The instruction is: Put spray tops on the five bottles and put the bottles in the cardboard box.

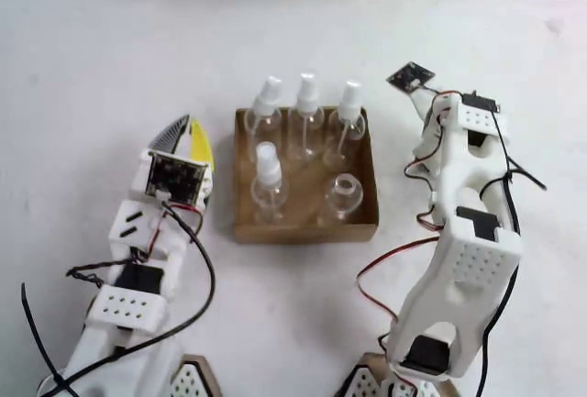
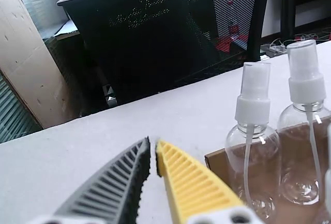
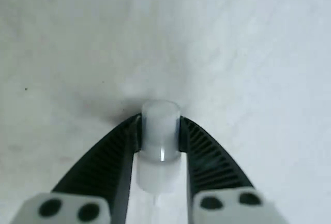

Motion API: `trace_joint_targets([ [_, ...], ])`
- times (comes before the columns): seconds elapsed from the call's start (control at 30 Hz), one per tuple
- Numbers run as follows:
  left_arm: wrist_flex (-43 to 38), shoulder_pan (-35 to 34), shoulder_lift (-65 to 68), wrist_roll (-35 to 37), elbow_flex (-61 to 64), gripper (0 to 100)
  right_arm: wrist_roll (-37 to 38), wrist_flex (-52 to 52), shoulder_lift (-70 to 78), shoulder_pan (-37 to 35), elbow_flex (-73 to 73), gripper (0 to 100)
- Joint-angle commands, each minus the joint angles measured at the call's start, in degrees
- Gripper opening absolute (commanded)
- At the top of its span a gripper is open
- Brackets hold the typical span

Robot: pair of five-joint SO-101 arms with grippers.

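Observation:
The cardboard box [image 1: 303, 229] sits mid-table with several clear bottles standing in it. Three at the back [image 1: 306, 113] and one at the front left [image 1: 269, 181] wear white spray tops. The front right bottle [image 1: 341, 197] has a bare open neck. My right gripper [image 3: 159, 123] is shut on a white spray top [image 3: 160, 131] just above the white table; its arm [image 1: 459, 168] stands right of the box. My left gripper [image 1: 188, 137], grey and yellow fingered, rests shut left of the box, holding nothing. Its tips [image 2: 152, 149] point past two capped bottles [image 2: 253, 146].
The white table [image 1: 110, 67] spreads open behind and to both sides of the box. Loose cables [image 1: 197, 278] trail from both arms near the front edge. A black mesh chair [image 2: 170, 32] stands beyond the table's far edge.

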Motion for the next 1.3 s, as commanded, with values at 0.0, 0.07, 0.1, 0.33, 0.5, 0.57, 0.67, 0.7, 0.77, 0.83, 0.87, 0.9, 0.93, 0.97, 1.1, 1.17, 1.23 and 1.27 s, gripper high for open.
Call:
trace_joint_targets([
  [0.0, -1.41, 0.75, 0.22, -0.44, -0.97, 2, 0.09, 4.79, -3.74, -0.31, -5.80, 1.5],
  [0.07, -1.41, 0.75, 0.22, -0.44, -0.97, 2, 0.00, 8.48, -6.81, -0.66, -8.26, 1.6],
  [0.1, -1.41, 0.75, 0.22, -0.44, -0.97, 2, 0.00, 9.89, -8.48, -0.75, -9.23, 1.6],
  [0.33, -1.41, 0.75, 0.22, -0.44, -0.97, 2, -5.10, 14.81, -21.32, -0.84, -11.25, 1.5],
  [0.5, -1.41, 0.75, 0.22, -0.44, -0.97, 2, -5.89, 18.86, -28.97, -1.98, -11.16, 1.5],
  [0.57, -1.41, 0.75, 0.22, -0.44, -0.97, 2, -5.89, 20.70, -31.87, -3.03, -11.16, 1.5],
  [0.67, -1.41, 0.75, 0.22, -0.44, -0.97, 2, -5.89, 23.87, -36.18, -5.58, -11.16, 1.5],
  [0.7, -1.41, 0.75, 0.22, -0.44, -0.97, 2, -5.89, 25.10, -37.58, -6.46, -11.16, 1.5],
  [0.77, -1.41, 0.75, 0.22, -0.44, -0.97, 2, -5.98, 27.47, -40.66, -8.31, -11.16, 1.5],
  [0.83, -1.41, 0.75, 0.22, -0.44, -0.97, 2, -5.98, 29.58, -43.65, -9.98, -11.16, 1.5],
  [0.87, -1.41, 0.75, 0.22, -0.44, -0.97, 2, -5.89, 30.73, -45.23, -10.86, -11.16, 1.5],
  [0.9, -1.41, 0.75, 0.22, -0.44, -0.97, 2, -5.80, 31.60, -46.73, -11.56, -11.08, 1.5],
  [0.93, -1.41, 0.75, 0.22, -0.44, -0.97, 2, -5.89, 32.40, -48.22, -12.35, -11.08, 1.5],
  [0.97, -1.41, 0.75, 0.22, -0.44, -0.97, 2, -5.98, 33.19, -49.54, -12.97, -11.08, 1.5],
  [1.1, -1.41, 0.75, 0.22, -0.44, -0.97, 2, -5.98, 33.98, -54.29, -14.02, -11.08, 1.5],
  [1.17, -1.41, 0.75, 0.22, -0.44, -0.97, 2, -5.98, 33.98, -55.78, -14.02, -11.08, 1.5],
  [1.23, -1.41, 0.75, 0.22, -0.44, -1.05, 2, -5.98, 34.24, -56.57, -14.02, -10.55, 1.5],
  [1.27, -1.41, 0.75, 0.22, -0.44, -1.05, 2, -5.98, 33.89, -57.10, -14.02, -9.23, 1.5],
])
